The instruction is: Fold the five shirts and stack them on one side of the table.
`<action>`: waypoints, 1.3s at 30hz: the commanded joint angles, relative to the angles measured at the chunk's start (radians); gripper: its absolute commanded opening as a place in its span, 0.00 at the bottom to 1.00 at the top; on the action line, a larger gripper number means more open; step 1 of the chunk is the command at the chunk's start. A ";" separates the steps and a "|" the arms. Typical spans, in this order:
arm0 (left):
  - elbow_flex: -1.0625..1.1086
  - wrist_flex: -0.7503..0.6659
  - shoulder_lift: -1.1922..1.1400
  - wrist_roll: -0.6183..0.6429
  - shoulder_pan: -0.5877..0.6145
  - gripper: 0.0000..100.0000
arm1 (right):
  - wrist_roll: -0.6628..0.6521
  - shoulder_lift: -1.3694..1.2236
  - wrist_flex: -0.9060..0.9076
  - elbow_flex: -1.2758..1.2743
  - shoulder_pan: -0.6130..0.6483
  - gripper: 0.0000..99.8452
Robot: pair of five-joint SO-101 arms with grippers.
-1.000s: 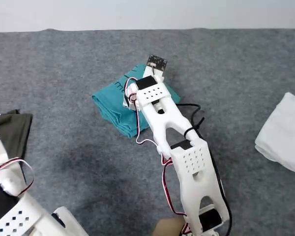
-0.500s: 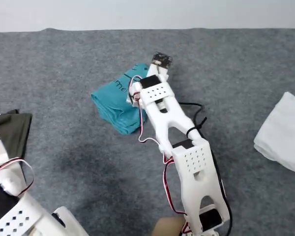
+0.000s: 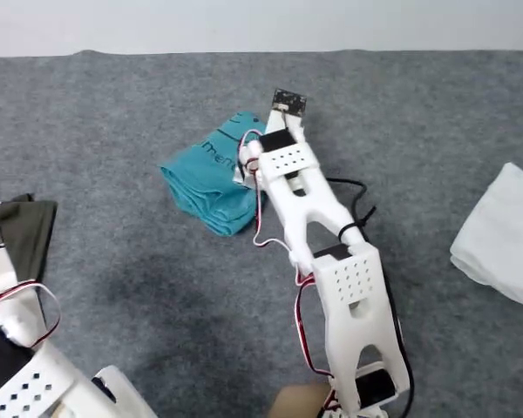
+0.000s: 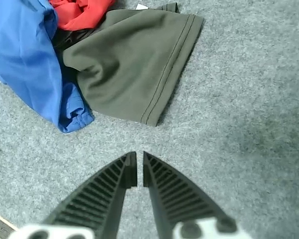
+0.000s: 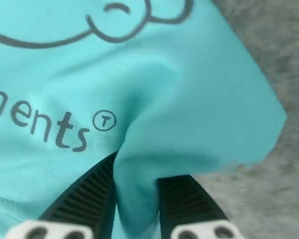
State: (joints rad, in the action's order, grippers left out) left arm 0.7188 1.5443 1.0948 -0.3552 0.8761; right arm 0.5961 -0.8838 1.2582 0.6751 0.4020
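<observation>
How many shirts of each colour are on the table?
Teal shirt: 1
White shirt: 1
Olive shirt: 1
Blue shirt: 1
Red shirt: 1
Total: 5

In your high view the right arm [image 3: 318, 226] lies across the teal shirt [image 3: 205, 178], so the side of that shirt beneath it is hidden from you. The white shirt [image 3: 501, 235] runs off one edge of the bench picture, and the olive shirt [image 3: 22, 231] is cut by the opposite edge (the left arm [image 3: 17, 366] covers a bit more of it). In your left wrist view the blue shirt [image 4: 25, 55] and the red shirt [image 4: 77, 12] are cropped, and a dark patch between them is too buried to name. In your right wrist view a pinched fold hides the tips of the right pincer [image 5: 137, 172].
</observation>
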 commanded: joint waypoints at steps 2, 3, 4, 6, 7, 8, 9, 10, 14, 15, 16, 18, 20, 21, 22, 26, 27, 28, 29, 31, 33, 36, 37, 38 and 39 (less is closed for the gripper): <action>-0.016 -0.012 0.009 -0.008 -0.003 0.03 | -0.147 0.107 0.130 0.005 -0.105 0.01; -0.016 -0.012 0.009 -0.008 -0.005 0.03 | -0.190 0.107 0.151 0.005 -0.130 0.01; -0.016 -0.012 0.009 -0.008 -0.005 0.03 | -0.230 0.108 0.168 0.005 -0.154 0.01; -0.016 -0.012 0.009 -0.008 -0.006 0.03 | -0.296 0.113 0.188 0.005 -0.199 0.01; -0.016 -0.012 0.009 -0.008 -0.006 0.03 | -0.325 0.114 0.196 0.005 -0.217 0.01; -0.016 -0.012 0.009 -0.008 -0.006 0.03 | -0.350 0.116 0.206 0.005 -0.234 0.01; -0.016 -0.012 0.009 -0.008 -0.006 0.03 | -0.376 0.119 0.219 0.006 -0.246 0.01; -0.016 -0.012 0.009 -0.008 -0.006 0.03 | -0.399 0.125 0.232 0.006 -0.255 0.01; -0.016 -0.012 0.009 -0.008 -0.006 0.03 | -0.466 0.159 0.278 0.006 -0.298 0.01; -0.016 -0.012 0.009 -0.008 -0.006 0.03 | -0.483 0.168 0.286 0.006 -0.311 0.01; -0.016 -0.012 0.009 -0.008 -0.008 0.03 | -0.500 0.177 0.289 0.006 -0.325 0.01; -0.016 -0.012 0.009 -0.008 -0.008 0.03 | -0.529 0.199 0.289 0.006 -0.358 0.01; -0.013 -0.012 0.009 -0.008 -0.008 0.03 | -0.562 0.225 0.285 0.006 -0.392 0.01; -0.010 -0.012 0.009 -0.008 -0.008 0.03 | -0.575 0.237 0.285 0.006 -0.407 0.01; -0.008 -0.012 0.009 -0.008 -0.008 0.03 | -0.588 0.248 0.285 0.006 -0.423 0.01; -0.007 -0.012 0.009 -0.008 -0.008 0.03 | -0.620 0.278 0.285 0.006 -0.489 0.01; -0.007 -0.012 0.009 -0.008 -0.008 0.03 | -0.632 0.286 0.282 0.006 -0.506 0.01; -0.007 -0.012 0.008 -0.009 -0.008 0.03 | -0.643 0.292 0.278 0.006 -0.524 0.01; -0.007 -0.012 0.008 -0.020 -0.008 0.03 | -0.652 0.300 0.277 0.006 -0.539 0.01; -0.007 -0.011 0.008 -0.049 -0.008 0.03 | -0.661 0.311 0.271 0.006 -0.573 0.01; -0.007 -0.011 0.008 -0.068 -0.006 0.03 | -0.664 0.323 0.266 0.006 -0.605 0.01; -0.007 -0.008 0.008 -0.083 -0.006 0.03 | -0.689 0.348 0.269 0.006 -0.648 0.01; -0.007 -0.006 0.008 -0.083 -0.006 0.03 | -0.689 0.357 0.269 0.006 -0.659 0.01; -0.007 -0.005 0.008 -0.083 -0.006 0.03 | -0.690 0.367 0.272 0.006 -0.665 0.01; -0.007 -0.005 0.008 -0.081 -0.006 0.03 | -0.690 0.375 0.274 0.006 -0.668 0.01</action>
State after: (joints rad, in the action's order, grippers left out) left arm 0.7188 1.5443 1.0948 -0.4289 0.8761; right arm -0.0836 -0.6153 1.5405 0.6751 -0.2394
